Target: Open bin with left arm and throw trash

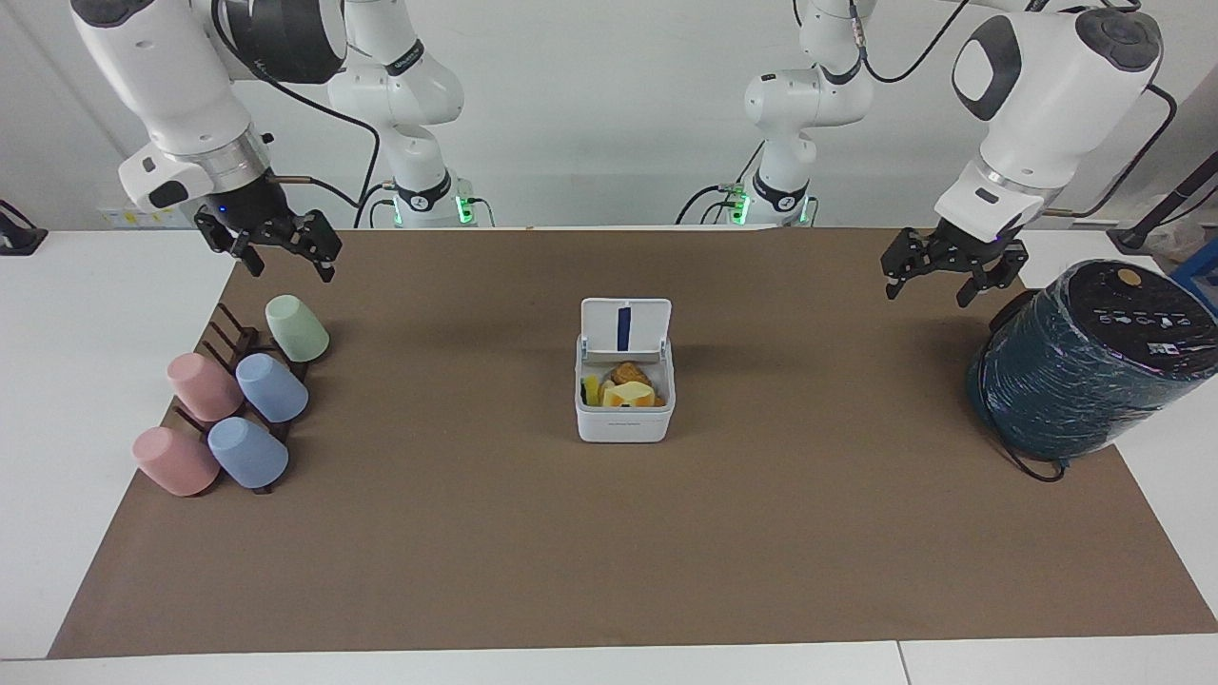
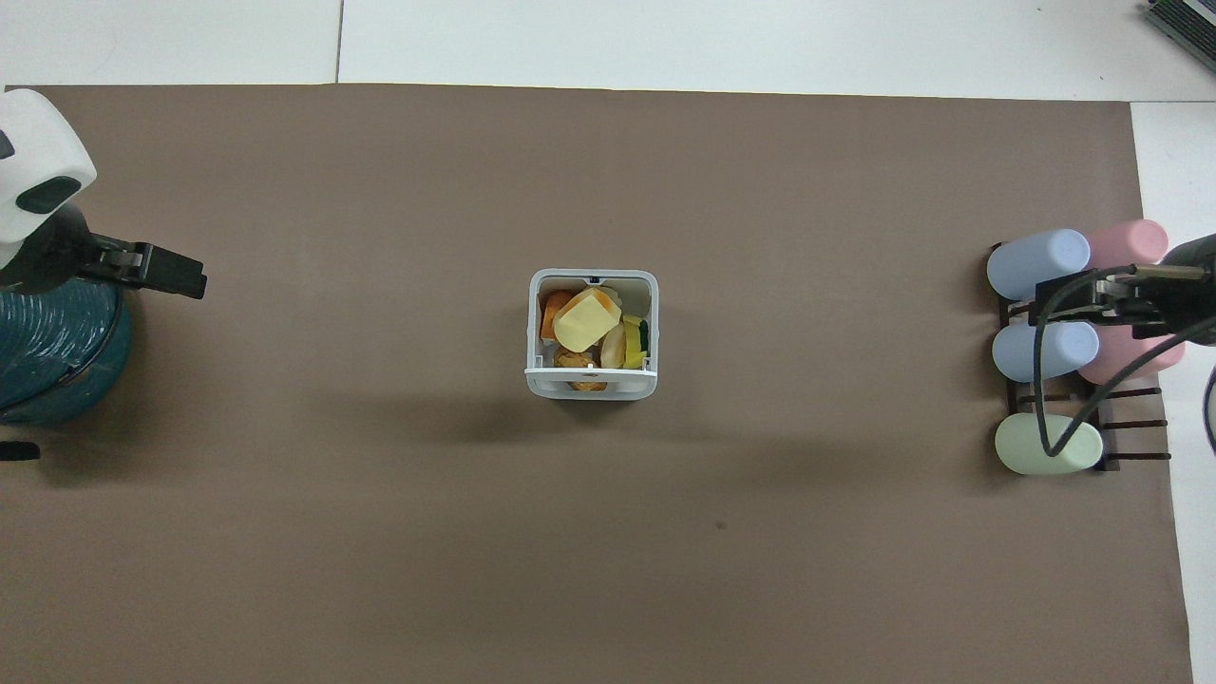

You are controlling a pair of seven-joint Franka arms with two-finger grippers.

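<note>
From the facing view, the bin (image 1: 624, 400) sits mid-mat with its lid up and the trash (image 1: 628, 388) inside. The left gripper (image 1: 952, 274) hangs released and empty beside the wrapped cylinder (image 1: 1085, 371); the right gripper (image 1: 271, 245), also spread and empty, hangs near the cups (image 1: 243, 404).

From overhead, the bin (image 2: 591, 382) shows yellow, orange and cream lumps within.

wall (image 1: 590, 114): plain white | table (image 1: 95, 400): white | mat (image 1: 609, 533): brown
</note>
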